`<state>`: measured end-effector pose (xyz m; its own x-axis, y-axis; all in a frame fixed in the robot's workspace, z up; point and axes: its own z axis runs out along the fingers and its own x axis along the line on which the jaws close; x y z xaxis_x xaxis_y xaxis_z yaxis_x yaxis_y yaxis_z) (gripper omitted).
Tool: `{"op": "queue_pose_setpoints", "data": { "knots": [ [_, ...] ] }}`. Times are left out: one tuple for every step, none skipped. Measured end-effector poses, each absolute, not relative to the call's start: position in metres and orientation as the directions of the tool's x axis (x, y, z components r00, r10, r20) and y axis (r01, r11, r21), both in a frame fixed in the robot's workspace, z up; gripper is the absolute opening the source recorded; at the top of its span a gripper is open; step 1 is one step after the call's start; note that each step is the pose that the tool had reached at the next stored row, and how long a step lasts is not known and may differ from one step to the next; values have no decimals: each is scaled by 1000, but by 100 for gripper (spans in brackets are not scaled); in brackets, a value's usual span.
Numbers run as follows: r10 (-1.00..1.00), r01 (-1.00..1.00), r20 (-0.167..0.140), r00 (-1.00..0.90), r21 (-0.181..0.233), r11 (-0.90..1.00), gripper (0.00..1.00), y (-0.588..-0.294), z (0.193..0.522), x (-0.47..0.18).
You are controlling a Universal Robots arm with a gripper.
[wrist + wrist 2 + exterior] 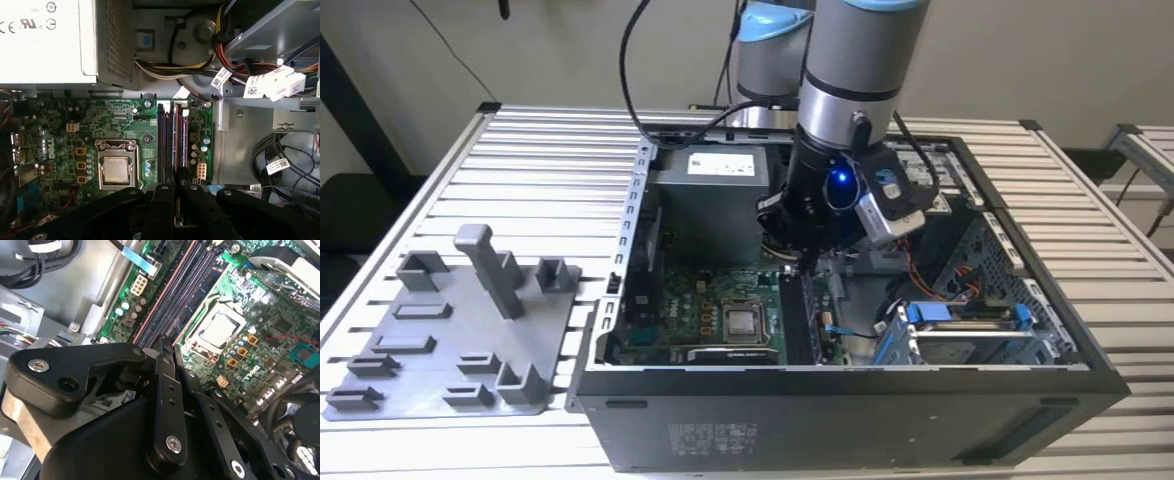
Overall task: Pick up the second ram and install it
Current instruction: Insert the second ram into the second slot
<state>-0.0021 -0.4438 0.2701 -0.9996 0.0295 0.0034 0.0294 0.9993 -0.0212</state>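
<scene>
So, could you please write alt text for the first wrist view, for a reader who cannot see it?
The black claw is closed on the second ram, a thin dark strip standing edge-on over the long slots of a green motherboard. Beside the slots sits the square silver processor; a pale power supply and bundled cables lie beyond the board.

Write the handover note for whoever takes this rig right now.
Pincer: shut on the second ram, low inside the computer case.
Ram: a thin strip seen edge-on, in line with the long motherboard slots, beside the processor.
Done: ram picked up and at the slots.
Left: seating it; whether it is already in cannot be told.
</scene>
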Motion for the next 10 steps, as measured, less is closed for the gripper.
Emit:
{"op": "queue_pose_setpoints", "data": {
  "knots": [
    [29,29,3,-1000,-21,999,14,-445,269,-2],
    [29,29,3,-1000,-21,999,14,-446,267,-3],
    [29,29,4,-1000,-21,999,14,-447,265,-3],
    [29,29,4,-1000,-21,999,14,-448,264,-4],
    [29,29,4,-1000,-20,999,14,-450,263,-4],
    [29,29,3,-1000,-20,999,14,-450,261,-5],
    [29,29,3,-1000,-20,999,14,-450,260,-6],
    [29,29,4,-1000,-20,999,14,-451,260,-6],
    [29,29,3,-1000,-20,999,14,-451,259,-7],
    [29,29,3,-1000,-20,999,14,-451,258,-7]
  ]
}}
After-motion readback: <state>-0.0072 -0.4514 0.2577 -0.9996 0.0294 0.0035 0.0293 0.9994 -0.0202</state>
